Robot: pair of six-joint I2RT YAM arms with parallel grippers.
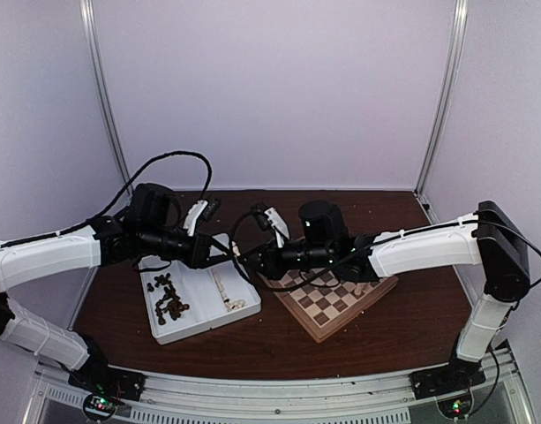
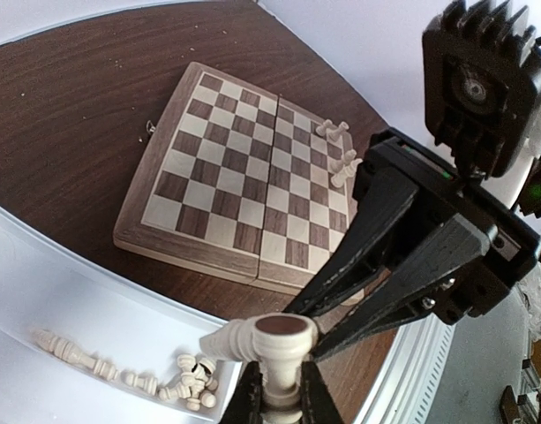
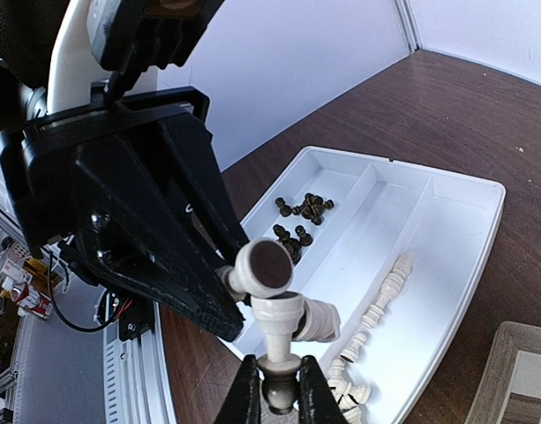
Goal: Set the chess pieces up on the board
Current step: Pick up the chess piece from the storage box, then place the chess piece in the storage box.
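Both the left gripper (image 2: pixel 283 386) and right gripper (image 3: pixel 277 382) pinch one cream-white chess piece (image 2: pixel 283 340) between tray (image 3: pixel 447 230) and board (image 2: pixel 208 177), apparently mid-handover, so you should probably loosen the left gripper before carrying the piece right.

The left arm (image 1: pixel 49 256) reaches in from the left and the right arm (image 1: pixel 424 247) from the right. Both forearms are roughly level, and the wrists face each other tip to tip near the middle. Both sets of jaws are pinched shut on cream chess pieces (image 2: pixel 274 340) where the tips meet.
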